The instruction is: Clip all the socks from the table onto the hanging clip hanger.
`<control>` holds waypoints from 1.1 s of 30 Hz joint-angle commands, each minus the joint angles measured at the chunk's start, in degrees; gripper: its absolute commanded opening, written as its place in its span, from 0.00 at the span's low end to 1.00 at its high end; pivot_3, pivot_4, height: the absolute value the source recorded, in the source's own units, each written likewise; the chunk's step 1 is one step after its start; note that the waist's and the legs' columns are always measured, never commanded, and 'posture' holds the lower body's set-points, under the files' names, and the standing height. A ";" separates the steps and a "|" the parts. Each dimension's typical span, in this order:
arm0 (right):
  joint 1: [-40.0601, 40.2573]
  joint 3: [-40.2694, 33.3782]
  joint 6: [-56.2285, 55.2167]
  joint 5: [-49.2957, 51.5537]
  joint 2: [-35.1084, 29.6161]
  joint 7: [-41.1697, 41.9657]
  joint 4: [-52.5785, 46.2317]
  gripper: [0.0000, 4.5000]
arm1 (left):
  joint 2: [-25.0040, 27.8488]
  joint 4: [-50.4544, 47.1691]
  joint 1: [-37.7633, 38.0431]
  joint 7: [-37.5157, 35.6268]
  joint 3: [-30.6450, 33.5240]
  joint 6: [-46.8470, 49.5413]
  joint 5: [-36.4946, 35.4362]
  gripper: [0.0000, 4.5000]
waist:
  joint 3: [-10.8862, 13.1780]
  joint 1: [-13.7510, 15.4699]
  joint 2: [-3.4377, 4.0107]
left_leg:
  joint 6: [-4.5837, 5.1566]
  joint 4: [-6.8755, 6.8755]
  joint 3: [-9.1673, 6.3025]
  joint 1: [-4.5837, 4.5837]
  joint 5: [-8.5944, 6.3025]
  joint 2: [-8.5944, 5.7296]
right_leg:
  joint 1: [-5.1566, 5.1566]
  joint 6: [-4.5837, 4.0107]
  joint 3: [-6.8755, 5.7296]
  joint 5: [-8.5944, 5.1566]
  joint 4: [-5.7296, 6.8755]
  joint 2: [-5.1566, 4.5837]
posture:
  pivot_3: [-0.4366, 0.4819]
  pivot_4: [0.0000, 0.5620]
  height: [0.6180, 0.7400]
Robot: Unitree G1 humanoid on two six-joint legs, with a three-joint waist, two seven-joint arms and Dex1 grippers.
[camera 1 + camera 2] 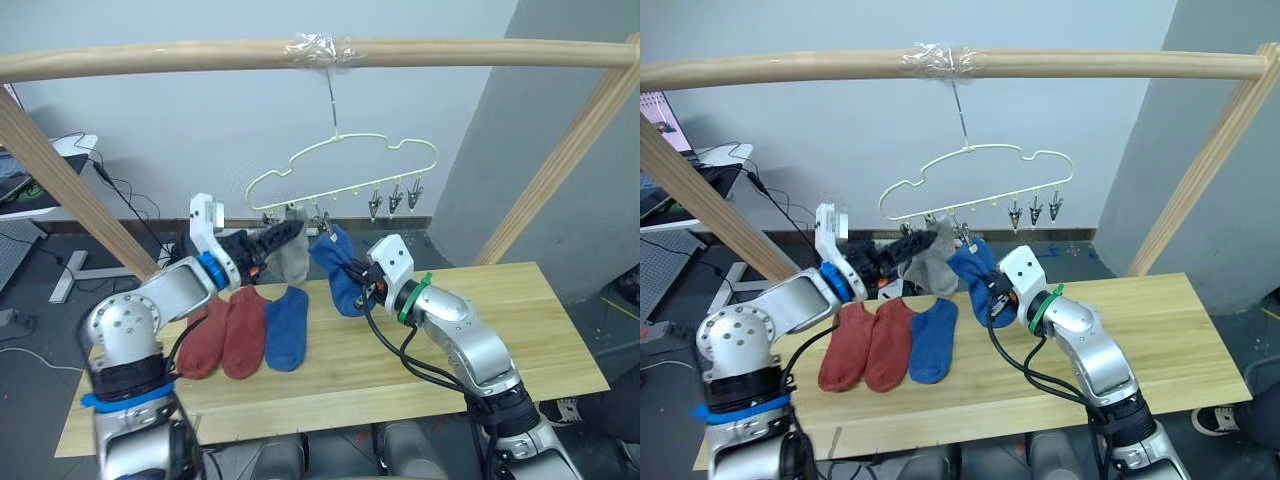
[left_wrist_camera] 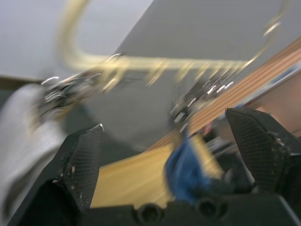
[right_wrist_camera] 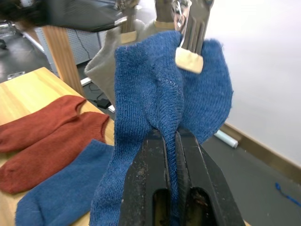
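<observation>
Right jaws pinching blue sock point(image 3: 155, 113), left gripper point(image 2: 169, 155) spread

Knitted matt cloth socks point(image 3: 155, 108), grainy wooden table point(image 1: 520, 330), shiny metal clips point(image 1: 395, 200).

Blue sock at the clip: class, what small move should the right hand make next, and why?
Probably open and draw back a little. In the right wrist view a clip already bites the top edge of the blue sock, while the right hand is shut on the fabric below. The left hand, open, is up by the clip hanger.
</observation>
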 commanded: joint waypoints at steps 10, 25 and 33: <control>-0.52 -5.65 -3.24 2.73 -0.39 0.55 1.79 0.83 | 8.81 -15.27 14.00 -21.00 -3.48 -19.77 12.83 1.00 | 0.00 1.96 0.01 | 0.00 -0.09 0.03 -0.05 0.00 0.14 | -0.02 -0.23 -0.06 0.09 -0.23 0.05 | 0.49 0.19 1.00; -4.61 -12.19 -2.40 1.23 2.11 -11.44 -3.67 0.60 | 5.48 -19.49 23.41 -34.30 -9.56 -40.95 24.91 1.00 | -0.04 2.47 0.03 | 0.04 -0.04 0.14 -0.29 0.00 0.44 | -0.12 -0.65 -0.06 0.28 -0.61 0.31 | 0.47 0.19 1.00; -9.23 -11.94 -5.33 0.00 5.33 -15.30 2.45 0.53 | 4.18 -18.71 21.90 -34.72 -12.14 -43.82 27.12 1.00 | -0.04 2.42 0.05 | 0.04 -0.04 0.14 -0.29 0.00 0.52 | -0.15 -0.45 0.00 0.44 -0.61 0.44 | 0.47 0.18 1.00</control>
